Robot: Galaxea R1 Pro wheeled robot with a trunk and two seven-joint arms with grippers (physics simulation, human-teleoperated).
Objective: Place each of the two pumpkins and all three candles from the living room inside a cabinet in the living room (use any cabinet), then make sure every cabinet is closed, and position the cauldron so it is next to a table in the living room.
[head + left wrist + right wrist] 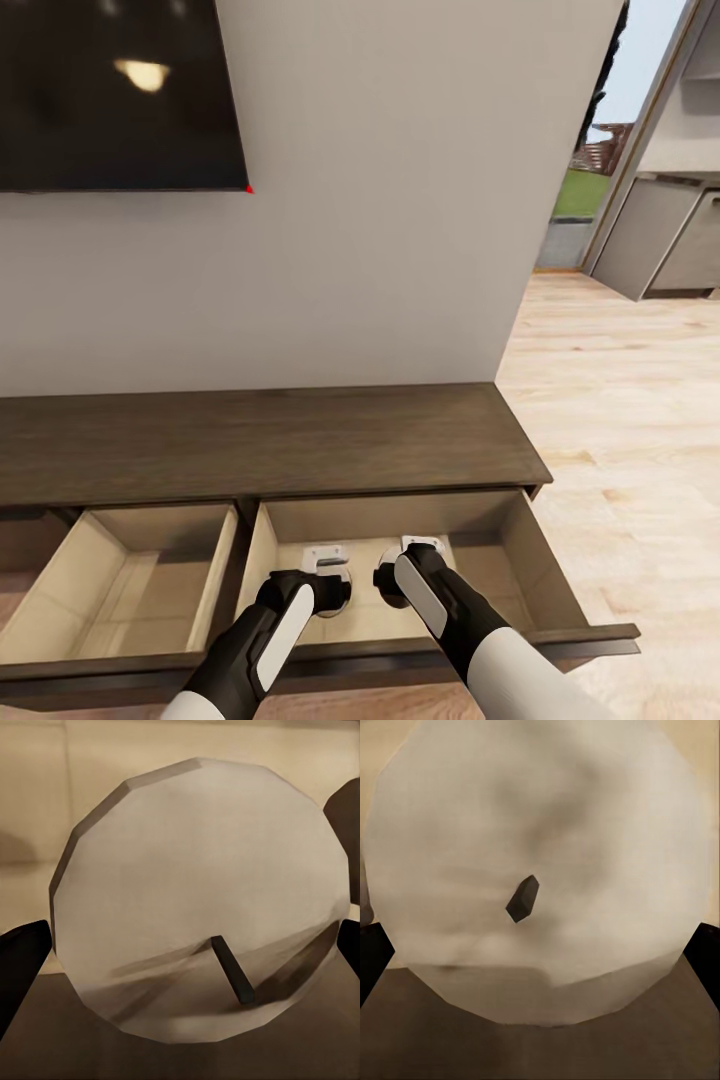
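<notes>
The cabinet is a long low dark-brown unit against the wall, and both of its pale-lined drawers are pulled out. Both arms reach down into the right drawer. My left gripper is shut on a grey-tan candle, its dark wick pointing at the camera and a dark fingertip at either side. In the right wrist view my right gripper holds another candle the same way. From the head view the two grippers hang side by side just above the drawer floor. No pumpkins or cauldron are in sight.
The left drawer stands open and bare. A black TV hangs on the wall above the cabinet. Light wood floor stretches to the right toward grey kitchen units and a glass opening.
</notes>
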